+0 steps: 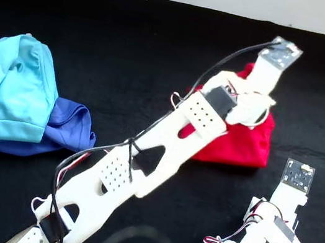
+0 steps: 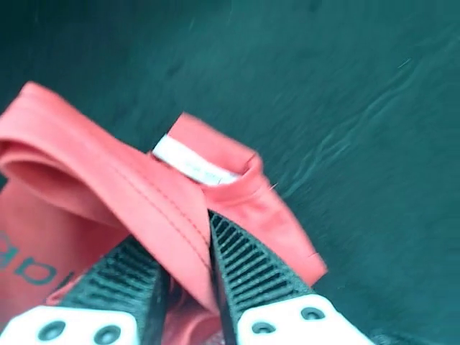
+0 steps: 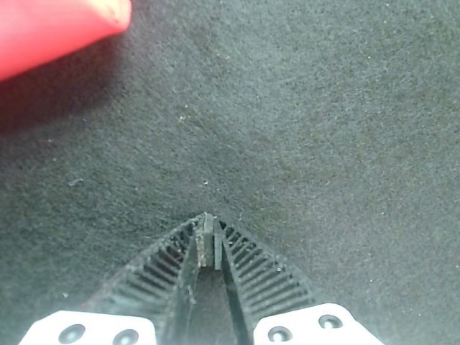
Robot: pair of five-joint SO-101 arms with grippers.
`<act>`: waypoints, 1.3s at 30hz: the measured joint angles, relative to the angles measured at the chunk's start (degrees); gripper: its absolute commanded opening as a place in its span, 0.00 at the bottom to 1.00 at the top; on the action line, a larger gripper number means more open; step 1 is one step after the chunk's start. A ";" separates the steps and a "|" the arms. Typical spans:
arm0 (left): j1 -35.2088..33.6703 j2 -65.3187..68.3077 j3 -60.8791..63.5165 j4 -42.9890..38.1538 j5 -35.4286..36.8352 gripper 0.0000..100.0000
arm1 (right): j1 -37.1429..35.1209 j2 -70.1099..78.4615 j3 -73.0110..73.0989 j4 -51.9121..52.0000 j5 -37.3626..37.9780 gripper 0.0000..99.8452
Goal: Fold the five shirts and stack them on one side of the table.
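A red shirt [image 1: 240, 145] lies bunched on the black table, right of centre. My left gripper [image 1: 252, 107] is over it at the end of the long outstretched arm. In the left wrist view the left gripper [image 2: 183, 237] is shut on a fold of the red shirt [image 2: 108, 180] near its collar label [image 2: 194, 164], and the cloth is lifted off the table. My right gripper [image 3: 207, 233] is shut with nothing in it, low over the bare black cloth, with a corner of the red shirt [image 3: 50, 25] ahead of it. The right arm [image 1: 268, 238] stands at the front right.
A light cyan shirt [image 1: 3, 93] lies crumpled at the left edge on top of a darker blue shirt [image 1: 70, 124]. The black table cloth [image 1: 131, 47] runs back to a pale wall. The left arm's wires [image 1: 223, 63] loop over the middle.
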 measured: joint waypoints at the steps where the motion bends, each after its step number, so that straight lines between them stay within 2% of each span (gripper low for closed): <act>1: 0.44 0.00 -0.26 -0.09 0.00 0.01 | 0.00 0.00 0.00 0.00 0.00 0.01; 11: 0.18 0.18 0.26 -1.14 0.00 0.01 | 0.00 0.00 0.00 0.00 0.00 0.01; 16: -2.64 0.09 -5.63 8.97 0.00 0.01 | 0.00 0.00 0.00 0.00 0.00 0.01; 21: -1.93 0.09 -11.78 19.96 -0.09 0.01 | 0.00 0.00 0.00 0.00 0.00 0.01; 26: -0.88 0.44 -12.40 22.33 -0.09 0.01 | 0.00 0.00 0.00 0.00 0.00 0.01; 29: -0.09 4.57 -12.66 19.25 -0.09 0.01 | 0.00 0.00 0.00 0.00 0.00 0.01; 36: -0.09 17.05 -12.66 3.69 0.00 0.01 | 0.00 0.00 0.00 0.00 0.00 0.01; 39: -0.09 20.13 -12.66 -0.62 -2.55 0.01 | 0.00 0.00 0.00 0.00 0.00 0.01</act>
